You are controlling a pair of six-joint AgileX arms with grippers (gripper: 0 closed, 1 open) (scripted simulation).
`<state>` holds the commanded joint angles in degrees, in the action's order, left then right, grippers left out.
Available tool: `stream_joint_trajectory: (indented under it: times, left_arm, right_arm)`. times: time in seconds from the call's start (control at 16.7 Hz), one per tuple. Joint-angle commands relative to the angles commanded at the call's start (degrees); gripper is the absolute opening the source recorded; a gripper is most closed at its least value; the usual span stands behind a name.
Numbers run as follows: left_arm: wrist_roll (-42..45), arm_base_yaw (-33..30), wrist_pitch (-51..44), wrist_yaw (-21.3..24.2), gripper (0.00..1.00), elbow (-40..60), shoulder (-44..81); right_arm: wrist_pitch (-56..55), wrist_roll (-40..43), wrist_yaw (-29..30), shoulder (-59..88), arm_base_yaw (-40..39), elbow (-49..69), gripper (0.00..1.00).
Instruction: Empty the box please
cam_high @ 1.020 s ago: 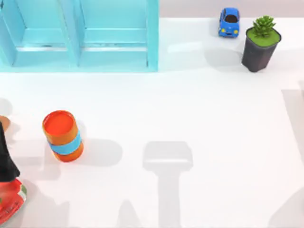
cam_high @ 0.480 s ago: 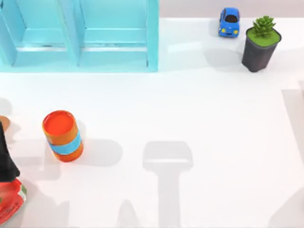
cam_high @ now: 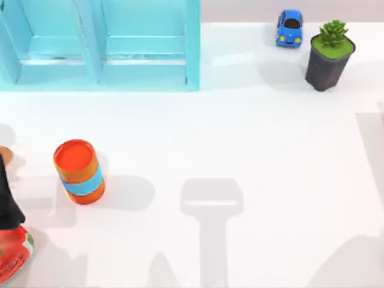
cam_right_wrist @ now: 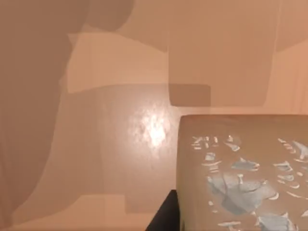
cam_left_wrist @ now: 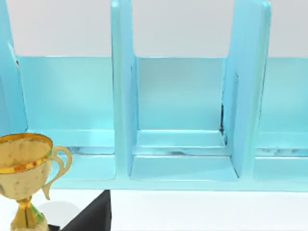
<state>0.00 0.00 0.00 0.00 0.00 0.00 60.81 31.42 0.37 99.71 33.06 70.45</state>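
Nothing on the worktop [cam_high: 240, 138] has moved; a shadow has grown at its right.
Light-blue open-compartment box [cam_high: 102, 45] stands beyond the fingers; their opening I cannot tell.

A broad shadow [cam_high: 354, 264] has spread across the table's [cam_high: 270, 150] lower right corner.

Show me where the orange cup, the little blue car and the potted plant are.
orange cup [cam_high: 79, 171], top view, on its blue band.
blue car [cam_high: 289, 27], top view, on its roof.
potted plant [cam_high: 327, 65], top view, on the dark pot's side.
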Motion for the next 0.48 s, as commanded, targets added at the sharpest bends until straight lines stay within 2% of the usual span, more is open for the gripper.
stream_joint_trajectory:
  times: [0.3, 0.48]
  left_arm:
    - [0.00, 0.00, 0.00, 0.00, 1.00, 0.00, 0.00]
    - [0.00, 0.00, 0.00, 0.00, 1.00, 0.00, 0.00]
  right_arm:
    - [14.06, 0.03, 0.03, -3.20, 0.16, 10.86, 0.00]
    - [17.05, -0.03, 0.01, -4.18, 0.13, 13.39, 0.00]
